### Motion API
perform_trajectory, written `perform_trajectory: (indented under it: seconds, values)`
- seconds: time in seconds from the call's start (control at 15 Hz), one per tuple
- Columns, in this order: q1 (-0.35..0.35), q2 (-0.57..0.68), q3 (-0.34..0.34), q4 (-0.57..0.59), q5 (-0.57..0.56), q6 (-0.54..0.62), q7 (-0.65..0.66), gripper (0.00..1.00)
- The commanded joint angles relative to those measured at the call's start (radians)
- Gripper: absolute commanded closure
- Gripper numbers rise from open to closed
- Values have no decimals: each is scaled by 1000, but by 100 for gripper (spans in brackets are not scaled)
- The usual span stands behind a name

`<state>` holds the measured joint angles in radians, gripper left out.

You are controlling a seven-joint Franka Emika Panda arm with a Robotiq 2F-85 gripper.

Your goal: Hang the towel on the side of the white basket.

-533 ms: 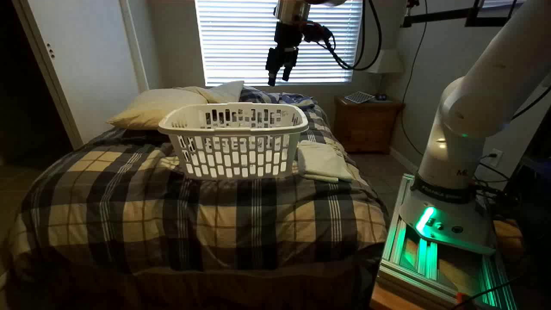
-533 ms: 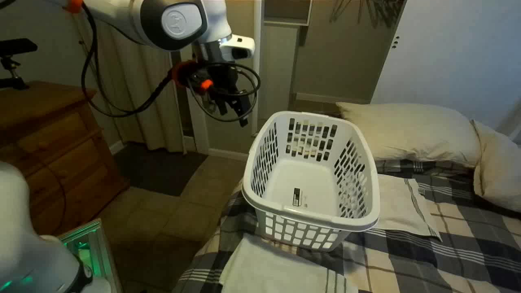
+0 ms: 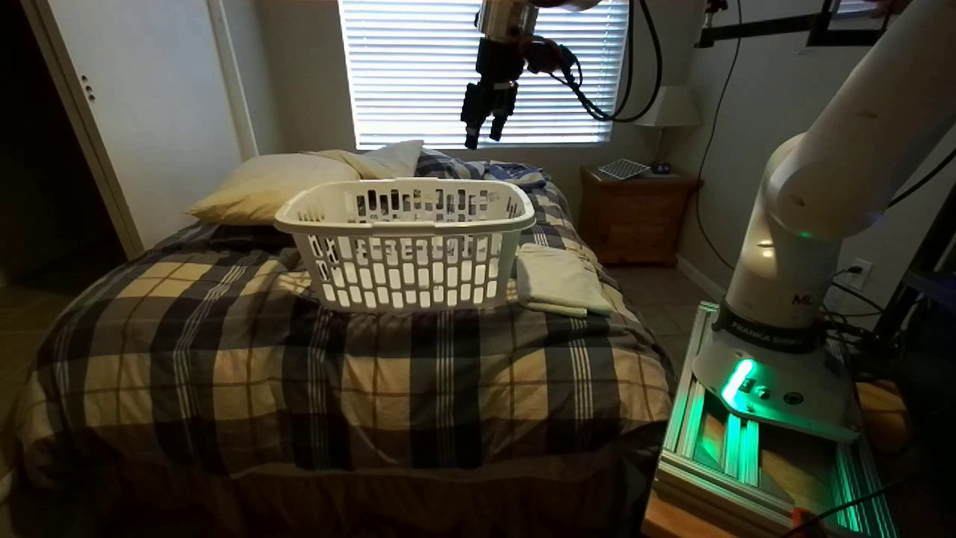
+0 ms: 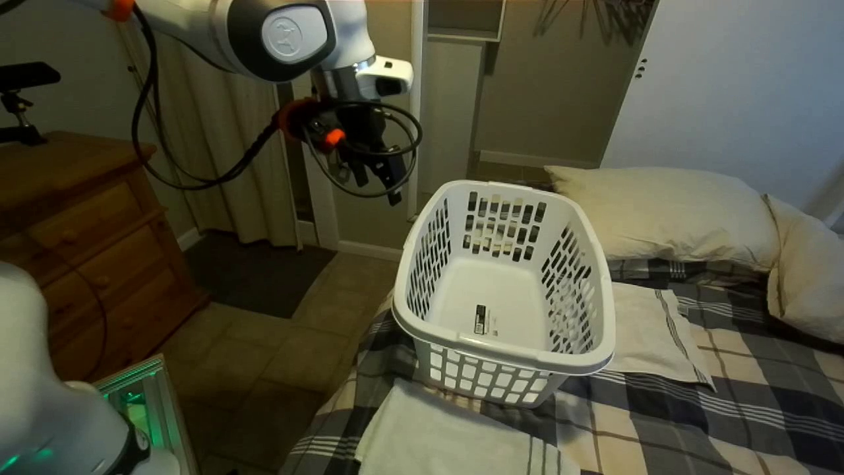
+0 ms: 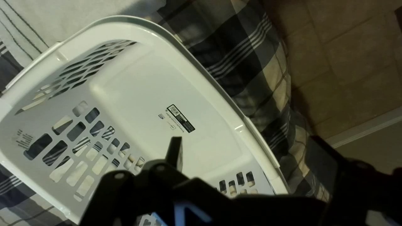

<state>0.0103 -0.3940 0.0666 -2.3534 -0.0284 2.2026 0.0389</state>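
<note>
Folded pale towel flat on plaid bed, just beside near end of white basket in exterior view; second towel right of basket, partly hidden behind it. Which towel task means: cannot tell. Basket upright, no towel over its visible sides. Gripper high in air, well apart from both towels, released; fingers wide apart, holding nothing. Judged: task at start; grasp, lift, drape, letting go all remain.
</note>
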Motion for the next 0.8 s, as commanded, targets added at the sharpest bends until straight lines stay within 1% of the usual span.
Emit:
perform_trajectory:
  seconds: [0.0,0.07,0.13,0.27,0.4,0.53,0.6,0.73]
  values:
    - [7,0,-6,2,-3,-3,3,0]
    - [5,-18,-6,-19,12,-2,31,0]
    - [-2,-43,-6,-29,5,-39,45,0]
    - [-23,-66,16,-55,-23,-93,143,0]
    - [-39,-88,20,-82,-29,-145,224,0]
    - [-70,-110,31,-111,-81,-175,305,0]
    - [-78,-123,25,-136,-110,-139,297,0]
    - [-122,-117,32,-149,-182,-150,372,0]
